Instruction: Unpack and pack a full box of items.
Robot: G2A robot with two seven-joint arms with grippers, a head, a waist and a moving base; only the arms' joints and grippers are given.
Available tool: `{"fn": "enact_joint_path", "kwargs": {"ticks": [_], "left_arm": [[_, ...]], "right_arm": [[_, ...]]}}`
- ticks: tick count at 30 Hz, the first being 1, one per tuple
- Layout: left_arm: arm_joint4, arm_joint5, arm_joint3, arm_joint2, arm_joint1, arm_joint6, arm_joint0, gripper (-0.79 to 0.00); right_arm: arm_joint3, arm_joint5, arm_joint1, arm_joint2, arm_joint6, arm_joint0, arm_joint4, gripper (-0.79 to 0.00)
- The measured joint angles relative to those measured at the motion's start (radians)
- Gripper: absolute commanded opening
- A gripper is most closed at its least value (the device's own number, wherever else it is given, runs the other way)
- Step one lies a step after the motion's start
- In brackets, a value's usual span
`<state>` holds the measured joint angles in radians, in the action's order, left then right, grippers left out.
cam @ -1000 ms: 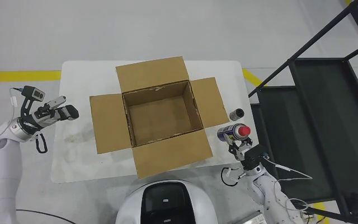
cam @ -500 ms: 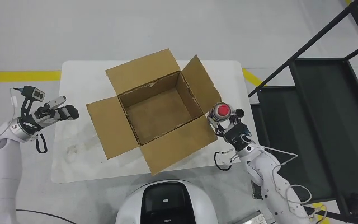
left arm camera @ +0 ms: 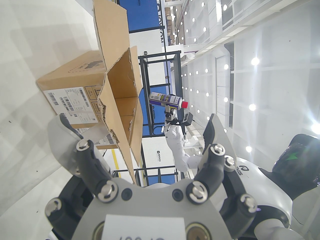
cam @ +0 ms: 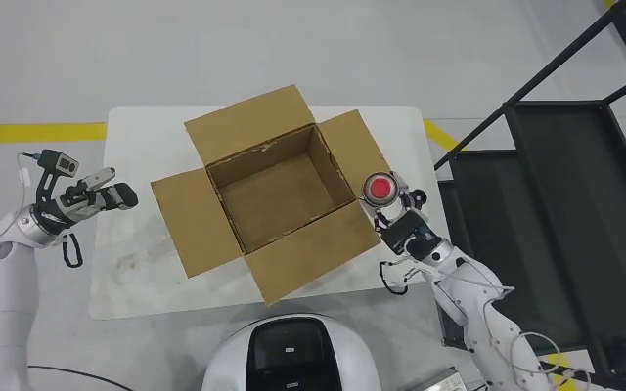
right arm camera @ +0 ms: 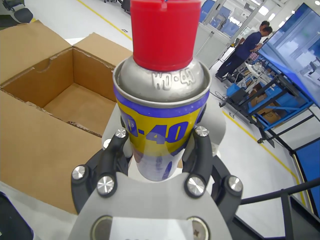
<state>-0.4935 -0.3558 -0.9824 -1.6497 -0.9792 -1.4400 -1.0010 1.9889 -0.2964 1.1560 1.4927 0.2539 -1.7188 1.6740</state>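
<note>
White tabletop (cam: 127, 279) carries an open box (cam: 249, 122) at its middle, flaps spread. A red-capped can (cam: 380, 188) is held upright at the box's right flap, near the right edge, pinched by the right gripper (right arm camera: 161, 138). The left gripper (cam: 117, 195) hovers spread at the left edge.

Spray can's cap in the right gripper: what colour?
Red plastic cap, clearest in the right wrist view.
</note>
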Motion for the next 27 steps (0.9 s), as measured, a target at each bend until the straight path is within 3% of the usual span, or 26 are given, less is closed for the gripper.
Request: {"fn": "enact_joint_path", "kwargs": {"ticks": [8,23,27], "left_arm": [[0.000,0.000,0.000,0.000,0.000,0.000,0.000,0.000],[0.000,0.000,0.000,0.000,0.000,0.000,0.000,0.000],[0.000,0.000,0.000,0.000,0.000,0.000,0.000,0.000]], "right_arm": [[-0.113,-0.060,0.010,-0.141,0.001,0.177,0.051,-0.785],[-0.115,-0.062,0.010,-0.142,-0.001,0.176,0.052,-0.785],[-0.109,-0.150,0.002,-0.163,-0.082,0.219,0.159,-0.785]]}}
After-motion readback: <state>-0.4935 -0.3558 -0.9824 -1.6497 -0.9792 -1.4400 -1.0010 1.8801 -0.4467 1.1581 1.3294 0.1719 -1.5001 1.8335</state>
